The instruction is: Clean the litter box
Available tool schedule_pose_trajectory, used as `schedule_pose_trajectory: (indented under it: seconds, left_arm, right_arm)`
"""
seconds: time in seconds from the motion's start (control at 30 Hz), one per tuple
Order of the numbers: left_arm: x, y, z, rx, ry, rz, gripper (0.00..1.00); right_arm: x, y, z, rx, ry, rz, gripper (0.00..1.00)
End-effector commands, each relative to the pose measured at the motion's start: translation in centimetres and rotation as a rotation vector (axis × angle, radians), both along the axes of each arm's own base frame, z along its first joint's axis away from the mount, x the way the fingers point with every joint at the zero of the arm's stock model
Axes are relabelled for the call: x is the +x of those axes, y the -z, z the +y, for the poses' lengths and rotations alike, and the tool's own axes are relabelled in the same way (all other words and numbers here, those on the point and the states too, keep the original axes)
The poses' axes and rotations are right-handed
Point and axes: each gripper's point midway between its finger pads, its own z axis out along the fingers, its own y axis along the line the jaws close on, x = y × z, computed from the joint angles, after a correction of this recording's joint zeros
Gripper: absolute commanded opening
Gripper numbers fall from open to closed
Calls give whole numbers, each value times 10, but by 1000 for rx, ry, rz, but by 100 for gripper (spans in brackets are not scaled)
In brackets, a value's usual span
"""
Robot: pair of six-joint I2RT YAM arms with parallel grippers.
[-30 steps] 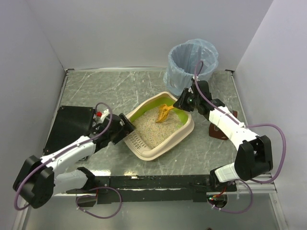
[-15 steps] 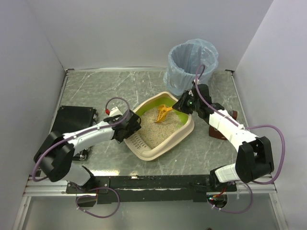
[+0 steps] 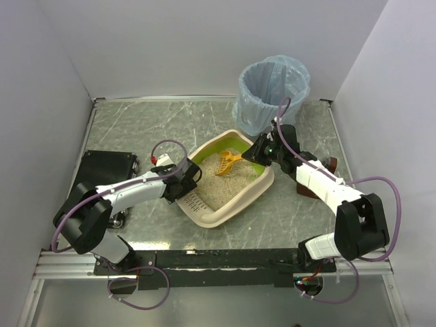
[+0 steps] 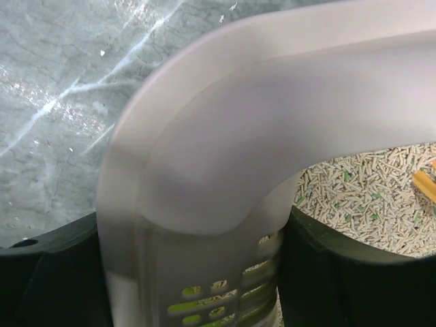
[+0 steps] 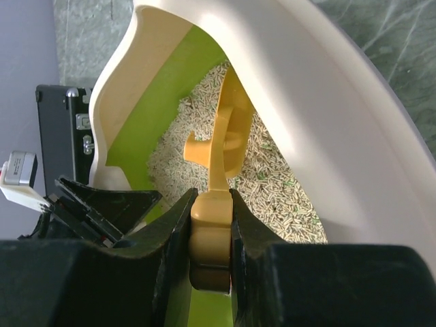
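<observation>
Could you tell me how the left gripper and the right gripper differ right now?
The left gripper straddles the litter box's cream rim, jaws wide; the right gripper pinches the orange scoop's handle, jaws narrow. The left gripper is at the slotted end, the right gripper at the end nearer the bin. Both work at the same box.

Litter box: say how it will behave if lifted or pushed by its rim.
Probably heavy for its size: litter covers the floor of the litter box. The moulded rim looks stiff, unlikely to flex where the left pincer straddles it. Lifted by that corner it may tilt and spill; pushed, it should slide flat.
</observation>
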Motion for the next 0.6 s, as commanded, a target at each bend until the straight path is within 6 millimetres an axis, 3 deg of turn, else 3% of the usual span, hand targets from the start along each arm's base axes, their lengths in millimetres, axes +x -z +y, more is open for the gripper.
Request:
schedule_pose_trajectory:
  seconds: [0.0, 0.1, 0.13, 0.27, 0.43, 0.5, 0.57]
  left_arm:
    - [25, -32, -4, 48, 51, -119, 39]
    - [36, -51, -4, 70, 71, -177, 26]
    - [40, -59, -4, 73, 71, -196, 17]
    - [51, -80, 1, 126, 77, -259, 1]
    - [64, -105, 0, 162, 102, -319, 1]
    - [71, -123, -2, 185, 118, -370, 1]
    - [76, -142, -5, 194, 134, -421, 1]
  right_arm:
    - [-23, 14, 6, 3, -69, 64, 0]
    - [-23, 10, 1, -33, -71, 26, 0]
    - [-23, 14, -6, -70, -58, 33, 0]
    - [-21, 12, -16, -131, -27, 18, 0]
    - [-19, 14, -20, -142, -6, -1, 0]
    - [-20, 17, -15, -108, -5, 21, 0]
    - [-19, 23, -22, -117, 48, 32, 0]
